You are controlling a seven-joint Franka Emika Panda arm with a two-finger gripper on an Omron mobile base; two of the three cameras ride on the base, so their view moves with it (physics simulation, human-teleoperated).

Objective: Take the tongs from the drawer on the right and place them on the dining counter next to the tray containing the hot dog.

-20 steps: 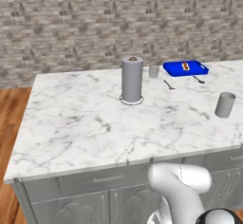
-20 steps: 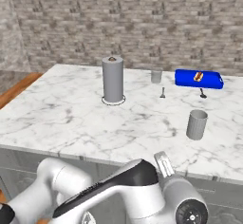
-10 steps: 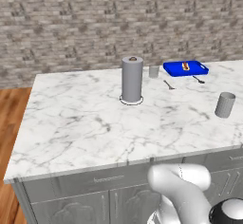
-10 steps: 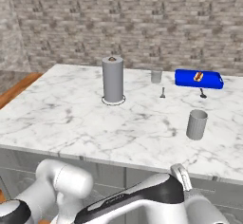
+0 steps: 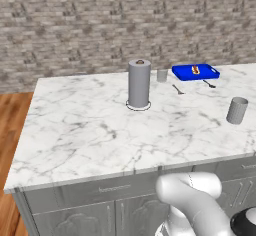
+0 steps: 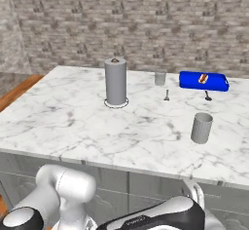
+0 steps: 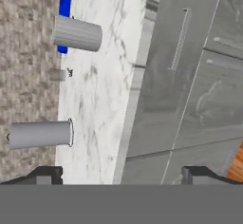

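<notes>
The white arm is bent low, and the hand (image 7: 121,173) is rolled sideways with its dark fingertips (image 7: 47,173) spread wide.

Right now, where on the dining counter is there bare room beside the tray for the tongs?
Crowded around the tray: a spoon at its front edge, a fork and small cup to its left. Bare marble lies between the spoon and the grey cup, and widely left of the paper towel roll.
</notes>
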